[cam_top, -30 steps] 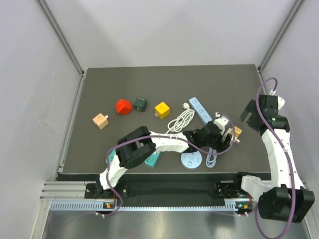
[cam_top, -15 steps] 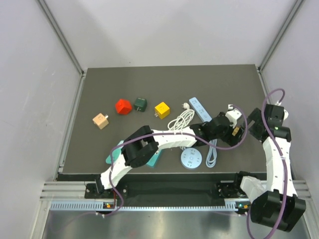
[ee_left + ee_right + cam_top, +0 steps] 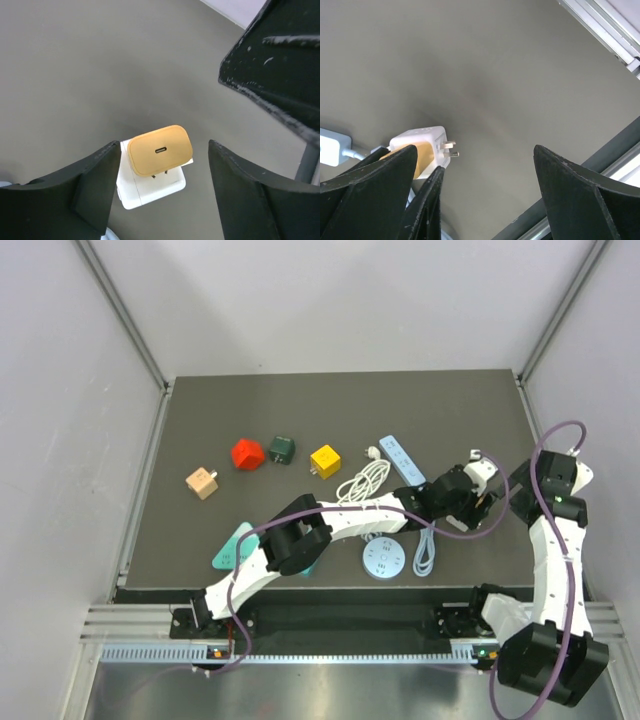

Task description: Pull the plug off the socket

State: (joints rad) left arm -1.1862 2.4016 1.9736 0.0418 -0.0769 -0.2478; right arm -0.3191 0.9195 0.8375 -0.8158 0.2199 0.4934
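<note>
Since a second ago the left arm point(image 3: 350, 520) has stretched farther right across the counter point(image 3: 300, 410), and the right arm point(image 3: 555, 540) has folded in, bringing both tools close together near the counter's right edge. The orange plug point(image 3: 160, 149), round-cornered with a small slot in its face, sits in a white socket point(image 3: 150, 192) lying there. The left tool point(image 3: 163, 155) hangs over it released, a finger on either side; the right tool point(image 3: 477, 150) gapes wide just beside

Socket point(image 3: 150, 192) mostly covered by plug point(image 3: 160, 150), left wrist view.
</note>
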